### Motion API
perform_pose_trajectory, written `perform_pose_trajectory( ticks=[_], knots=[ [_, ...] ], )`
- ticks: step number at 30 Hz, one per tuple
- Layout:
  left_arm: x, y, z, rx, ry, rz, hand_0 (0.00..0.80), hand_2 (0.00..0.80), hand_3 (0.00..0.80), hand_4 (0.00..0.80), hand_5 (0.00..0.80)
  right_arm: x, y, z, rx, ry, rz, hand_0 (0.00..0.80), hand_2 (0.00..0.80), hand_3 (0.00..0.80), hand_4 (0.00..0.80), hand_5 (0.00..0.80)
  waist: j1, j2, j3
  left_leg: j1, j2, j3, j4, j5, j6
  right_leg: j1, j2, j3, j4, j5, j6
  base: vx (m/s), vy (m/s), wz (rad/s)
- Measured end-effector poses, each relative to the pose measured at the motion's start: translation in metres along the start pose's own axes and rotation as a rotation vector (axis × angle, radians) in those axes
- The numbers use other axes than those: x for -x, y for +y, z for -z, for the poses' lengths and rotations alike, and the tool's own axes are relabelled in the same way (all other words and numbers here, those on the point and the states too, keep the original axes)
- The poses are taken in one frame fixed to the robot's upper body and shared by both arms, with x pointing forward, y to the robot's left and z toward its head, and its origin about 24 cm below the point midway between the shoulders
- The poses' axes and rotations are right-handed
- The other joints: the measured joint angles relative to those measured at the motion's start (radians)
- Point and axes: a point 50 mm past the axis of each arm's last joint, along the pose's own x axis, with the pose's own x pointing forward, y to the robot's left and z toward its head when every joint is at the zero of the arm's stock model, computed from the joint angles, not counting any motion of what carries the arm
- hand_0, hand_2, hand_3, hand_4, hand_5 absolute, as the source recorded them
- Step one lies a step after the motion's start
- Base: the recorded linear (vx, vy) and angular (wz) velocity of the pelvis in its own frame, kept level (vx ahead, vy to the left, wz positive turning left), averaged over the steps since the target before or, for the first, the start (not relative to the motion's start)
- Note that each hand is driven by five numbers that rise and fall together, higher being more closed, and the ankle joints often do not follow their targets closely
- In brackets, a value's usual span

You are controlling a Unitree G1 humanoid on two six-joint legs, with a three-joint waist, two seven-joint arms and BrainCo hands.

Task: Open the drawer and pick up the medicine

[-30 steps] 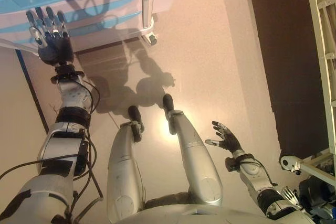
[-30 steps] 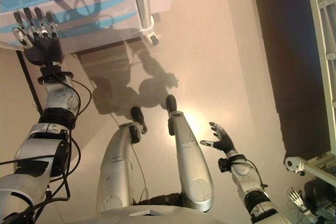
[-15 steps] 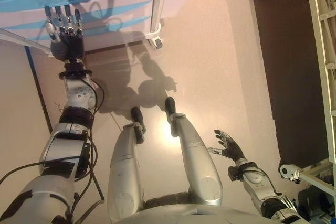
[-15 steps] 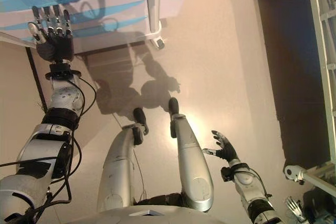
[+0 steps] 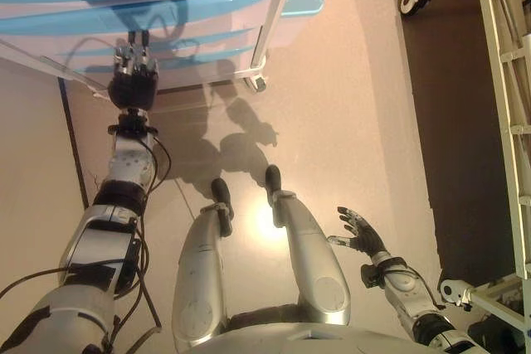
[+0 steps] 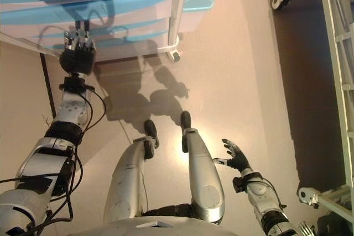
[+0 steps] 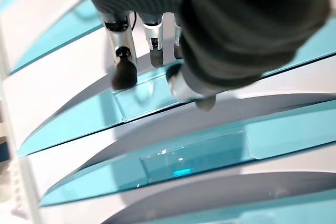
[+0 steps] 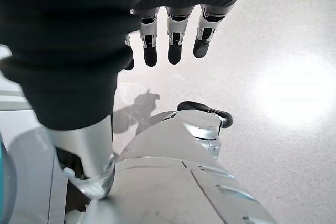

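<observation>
1. Nearest, low on the robot's right side, the right hand [image 5: 358,231] hangs over the pale floor [image 5: 332,80] with its fingers spread and relaxed, holding nothing; its own wrist view shows the dark-tipped fingers [image 8: 175,51] hanging straight above bare floor.
2. At the far right stands a white metal frame [image 5: 506,80] on castors, over a darker strip of floor [image 5: 448,122].
3. Further out, on the robot's left, the left arm stretches forward and the left hand [image 5: 133,80] reaches the lower front of a drawer cabinet [image 5: 166,6].
4. The cabinet is white with translucent blue drawers stacked one above another, a white corner post [image 5: 270,22] and a small castor [image 5: 257,82] at its foot.
5. In the left wrist view the left hand's fingers [image 7: 124,74] are partly curled and rest on or just at the blue front of one drawer [image 7: 147,95], by its clear rectangular handle panel; the thumb [image 7: 189,87] lies close to the same front. The fingers are not curled round anything.
6. The drawer below it [image 7: 194,153] shows a similar clear handle panel, and both look closed.
7. No medicine can be seen in any view; neither hand holds it.
</observation>
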Motion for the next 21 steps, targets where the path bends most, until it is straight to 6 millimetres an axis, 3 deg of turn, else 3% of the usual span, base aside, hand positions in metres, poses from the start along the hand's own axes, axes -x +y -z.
perform_pose_trajectory(
  ticks=[7,12,16,18,21],
  knots=[
    [0.05,0.012,0.038,0.196,0.048,0.032,0.8,0.8,0.8,0.8,0.8,0.001,0.001,0.003,0.013,0.017,-0.004,0.0,0.0,0.0,0.0,0.0,0.026,-0.001,-0.001,0.03,-0.012,-0.03,-0.019,0.008,0.002,0.043,-0.01,-0.028,-0.009,-0.003,0.002,-0.043,-0.068,0.14],
    [0.112,0.024,0.071,0.356,0.08,-0.019,0.8,0.8,0.8,0.8,0.8,0.0,0.01,0.006,0.005,0.025,-0.01,0.0,0.0,0.0,0.0,0.0,0.056,-0.003,-0.002,0.097,-0.041,-0.056,-0.074,0.029,0.0,0.104,-0.042,-0.069,-0.011,-0.033,0.007,-0.043,-0.035,0.22],
    [0.178,0.028,0.092,0.462,0.111,-0.078,0.8,0.8,0.8,0.8,0.8,-0.003,0.023,0.005,0.013,0.018,-0.037,0.0,0.0,0.0,0.0,0.0,0.095,-0.002,-0.001,0.141,-0.052,-0.104,-0.111,0.049,-0.02,0.156,-0.049,-0.119,-0.023,-0.052,-0.003,-0.012,-0.044,0.34],
    [0.201,0.029,0.092,0.484,0.146,-0.1,0.8,0.8,0.8,0.8,0.8,-0.004,0.023,0.003,0.027,0.011,-0.042,0.0,0.0,0.0,0.0,0.0,0.122,-0.001,-0.001,0.155,-0.053,-0.124,-0.134,0.063,-0.029,0.173,-0.053,-0.143,-0.025,-0.059,-0.014,-0.006,-0.043,0.44],
    [0.216,0.038,0.084,0.497,0.242,-0.136,0.8,0.8,0.8,0.8,0.8,-0.006,0.015,0.0,0.031,0.001,-0.017,0.0,0.0,0.0,0.0,0.0,0.157,0.002,0.001,0.193,-0.06,-0.163,-0.187,0.1,-0.05,0.204,-0.062,-0.176,-0.021,-0.074,-0.029,-0.016,-0.051,0.42]
  ],
)
